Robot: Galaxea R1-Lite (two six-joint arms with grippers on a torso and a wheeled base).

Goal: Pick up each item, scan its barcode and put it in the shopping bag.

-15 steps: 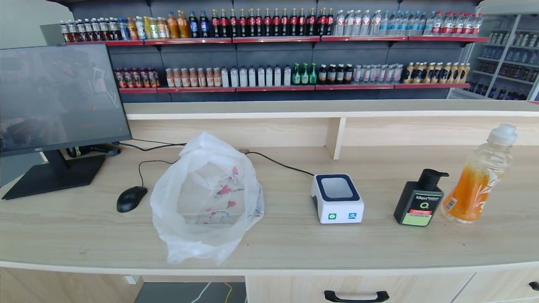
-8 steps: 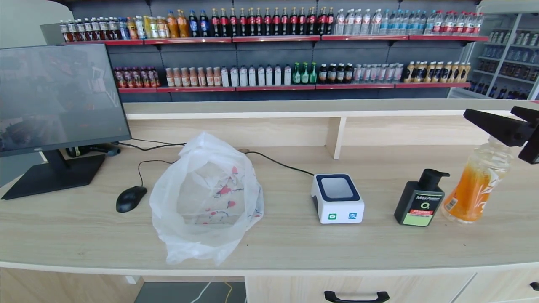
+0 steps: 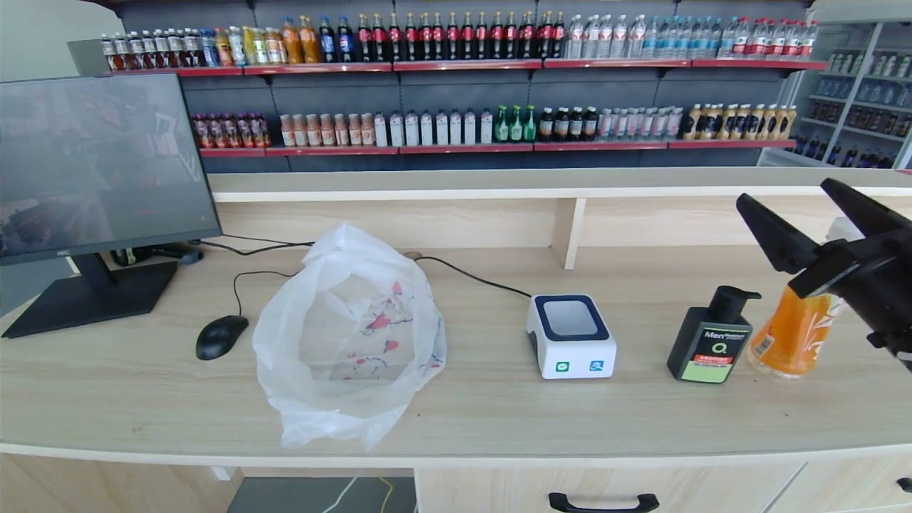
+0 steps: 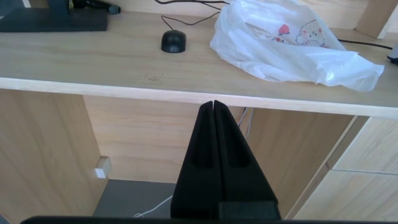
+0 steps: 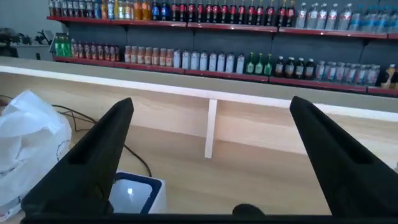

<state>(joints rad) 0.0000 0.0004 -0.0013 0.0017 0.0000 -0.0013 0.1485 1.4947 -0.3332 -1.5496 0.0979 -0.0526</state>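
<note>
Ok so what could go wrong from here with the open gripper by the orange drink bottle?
The open right gripper sits high by the tall clear bottle of orange drink; gripping near its cap could tip it.
The black pump bottle stands close beside it and might get knocked over.
The thin white plastic bag sags, so items may miss its mouth.

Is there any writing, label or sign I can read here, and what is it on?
Black pump bottle: white lettering on a green-and-red label, too small to quote reliably.
Scanner: two small square signs, one green, one blue; no words.
Orange drink bottle: barcode sticker, digits too small.
Monitor: tiny mark on the lower bezel, blurred.
Shopping bag: printed pictures, no words legible.
Shelf bottles: labels too small.
</note>
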